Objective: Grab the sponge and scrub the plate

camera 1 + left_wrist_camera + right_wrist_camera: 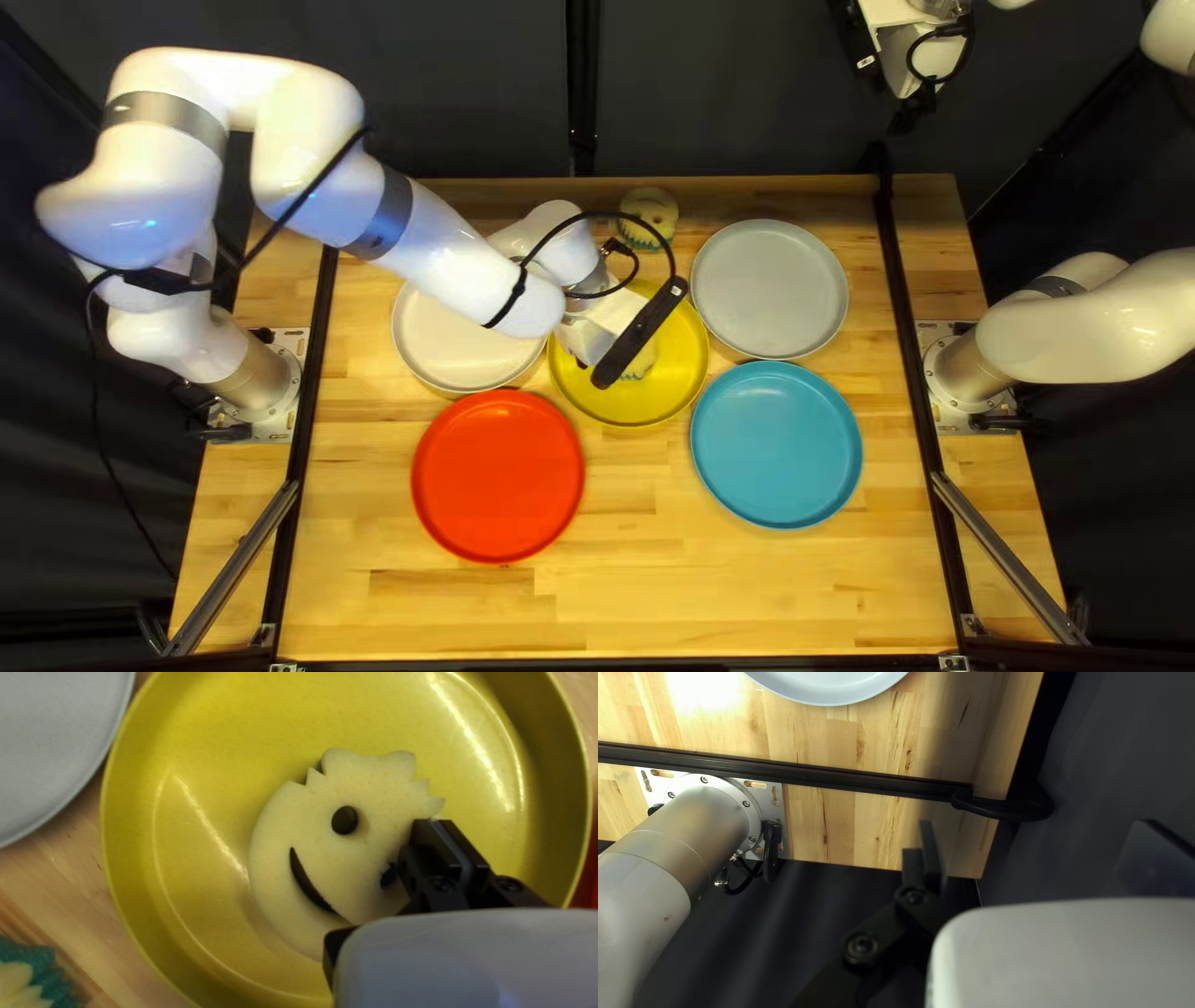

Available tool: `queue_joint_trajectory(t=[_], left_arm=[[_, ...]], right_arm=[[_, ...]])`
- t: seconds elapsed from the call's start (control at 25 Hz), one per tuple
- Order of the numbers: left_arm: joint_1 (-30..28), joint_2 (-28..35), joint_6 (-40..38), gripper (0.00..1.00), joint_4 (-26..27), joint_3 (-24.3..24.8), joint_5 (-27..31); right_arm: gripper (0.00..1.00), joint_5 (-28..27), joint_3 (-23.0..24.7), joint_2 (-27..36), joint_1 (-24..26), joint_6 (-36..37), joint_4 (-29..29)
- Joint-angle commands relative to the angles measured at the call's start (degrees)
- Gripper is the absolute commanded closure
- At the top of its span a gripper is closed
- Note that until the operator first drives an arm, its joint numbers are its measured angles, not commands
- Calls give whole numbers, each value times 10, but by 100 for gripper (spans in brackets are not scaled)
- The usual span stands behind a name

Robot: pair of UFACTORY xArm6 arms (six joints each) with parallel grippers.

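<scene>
Over the yellow plate (679,373) is my left gripper (604,330), its fingertips hidden in the top left view. A smiley sponge (317,815) lies face up inside the yellow plate (199,753). In the left wrist view my left gripper (431,821) has its fingers together over the sponge's edge, beside one eye hole, nothing visible between them. Whether the tips touch the sponge, I cannot tell. My right gripper (919,110) is raised beyond the table's far edge; in its wrist view, my right gripper (1039,837) is open with nothing between its fingers.
Another sponge (650,214) lies near the far edge. A grey plate (769,286), a blue plate (776,444), a red plate (498,476) and a whitish plate (448,342) surround the yellow one. Black rails (915,336) run along both sides.
</scene>
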State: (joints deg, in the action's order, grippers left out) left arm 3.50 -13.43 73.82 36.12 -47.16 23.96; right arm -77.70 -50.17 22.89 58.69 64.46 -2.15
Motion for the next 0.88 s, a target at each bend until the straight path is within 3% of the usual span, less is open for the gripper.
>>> queue_joint_trajectory(t=[0.04,0.64,0.76,0.88], left_arm=[[7,14,-7,100,-3,16,4],[43,-121,6,100,-29,-170,47],[41,-120,11,100,-26,-167,45],[40,-87,15,100,-20,-125,38]], right_arm=[[0,0,0,0,0,0,0],[0,0,0,0,0,0,0],[0,0,0,0,0,0,0],[0,0,0,0,0,0,0]])
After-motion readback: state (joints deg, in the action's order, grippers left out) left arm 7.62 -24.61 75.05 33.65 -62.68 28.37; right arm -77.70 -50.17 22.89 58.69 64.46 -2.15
